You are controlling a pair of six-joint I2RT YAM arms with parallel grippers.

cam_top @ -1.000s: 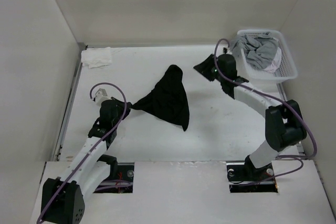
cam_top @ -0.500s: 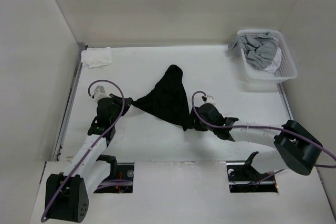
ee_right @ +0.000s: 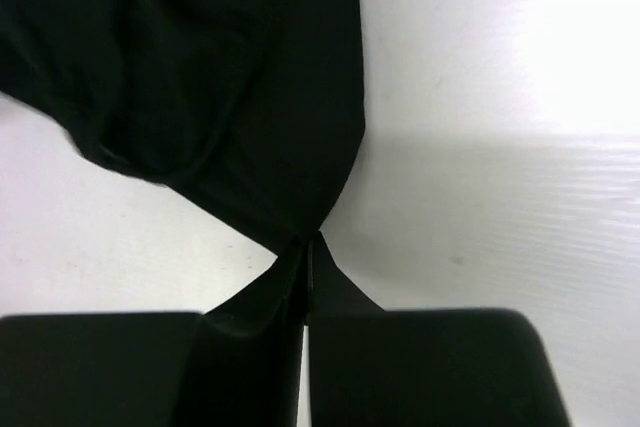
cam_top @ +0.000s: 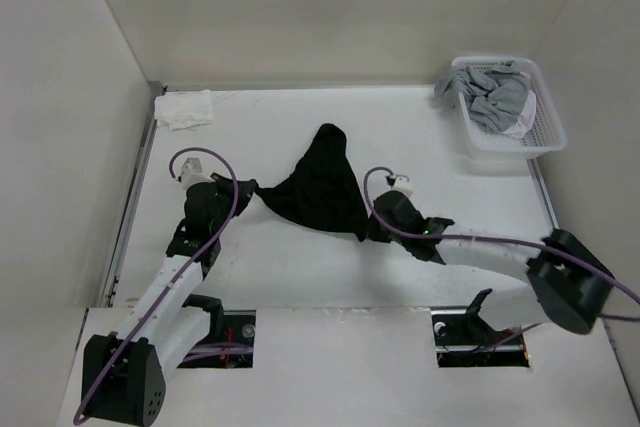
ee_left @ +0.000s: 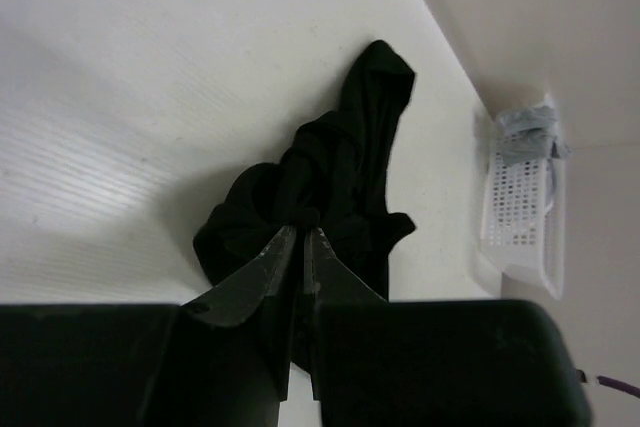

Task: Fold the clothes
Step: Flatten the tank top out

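While L gripper (ee_left: 303, 232) nips clothes (cam_top: 322, 187), R gripper (ee_right: 307, 240) too

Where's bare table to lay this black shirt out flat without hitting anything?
Bare white table runs along the far edge, between the small white cloth and the white plastic basket, and in front of that basket. The strip nearer than the black fabric garment is bare. Crowded: the middle, where the left gripper and right gripper pinch that garment.

Bright, even light; right-wrist glare
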